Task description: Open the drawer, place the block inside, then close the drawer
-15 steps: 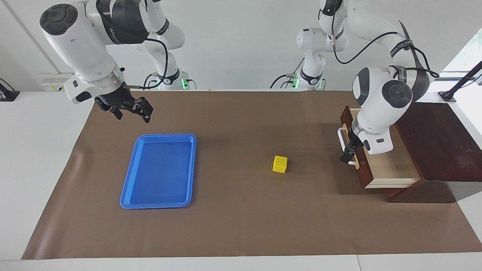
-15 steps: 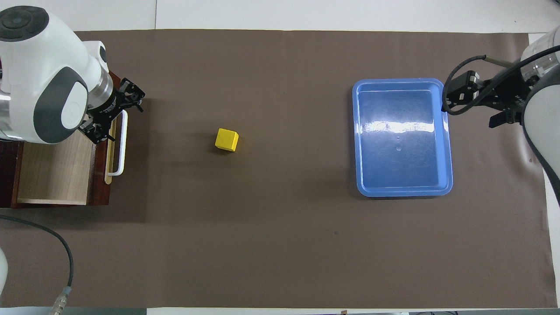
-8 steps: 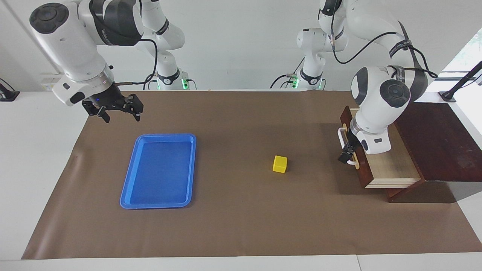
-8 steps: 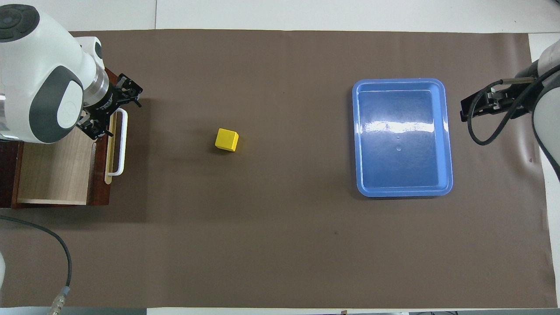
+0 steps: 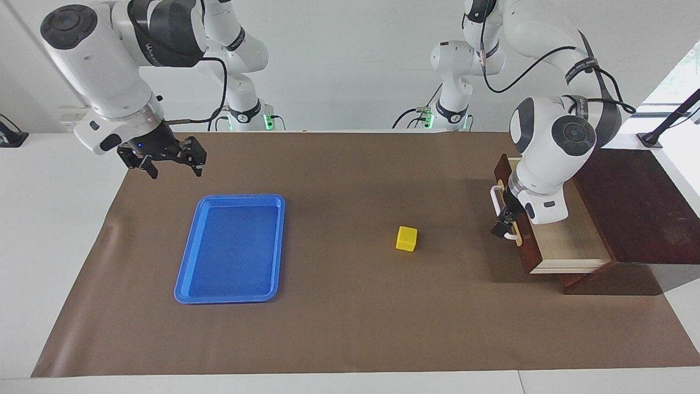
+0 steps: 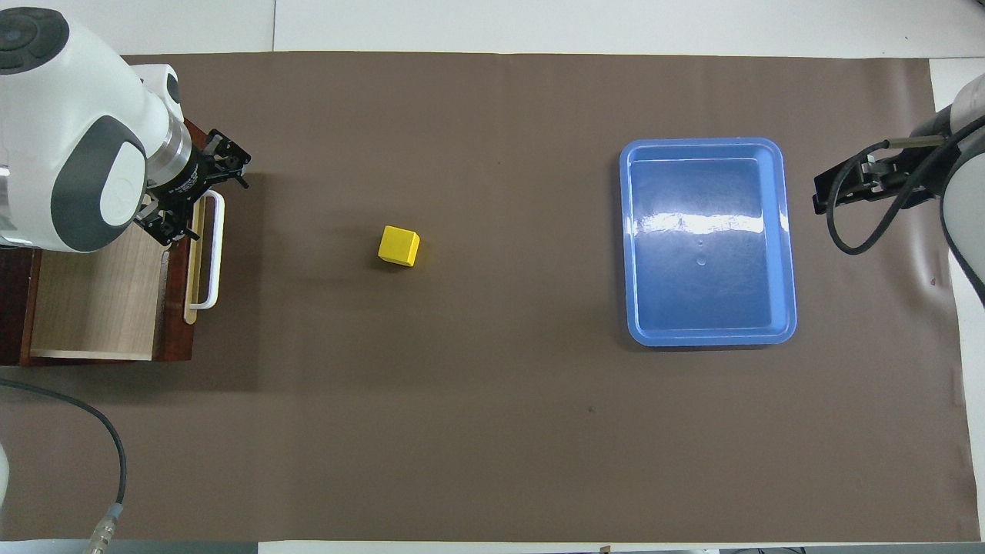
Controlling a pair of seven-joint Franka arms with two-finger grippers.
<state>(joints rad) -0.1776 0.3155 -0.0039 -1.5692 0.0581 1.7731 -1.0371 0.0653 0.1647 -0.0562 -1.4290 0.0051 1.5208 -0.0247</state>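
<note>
Brown paper covers the middle of the white surface [image 5: 33, 262], and all the things stand on this paper. At the left arm's end stands the dark reddish-brown wooden cabinet [image 5: 640, 208], and its dark reddish-brown wooden drawer [image 5: 569, 243] with the white bar handle [image 5: 496, 202] is pulled out, so the light wood bottom shows and nothing lies in it. The left end effector [image 5: 506, 221] is at the handle, its black fingers close around the white bar; its jaws are spread wide, and whether they press the bar cannot be told. The left arm's big white wrist covers a part of the drawer in the overhead view.

The small bright yellow cube block [image 5: 406, 239] lies on the open paper, well apart from the drawer front, between the drawer and the flat blue plastic tray [image 5: 229, 249]. Nothing stands between the block and the drawer. The tray is toward the right arm's end.

The right end effector [image 5: 169, 158] hangs in the air with jaws open and holds nothing, over the paper's edge beside the tray's corner that is farther from the robots.
</note>
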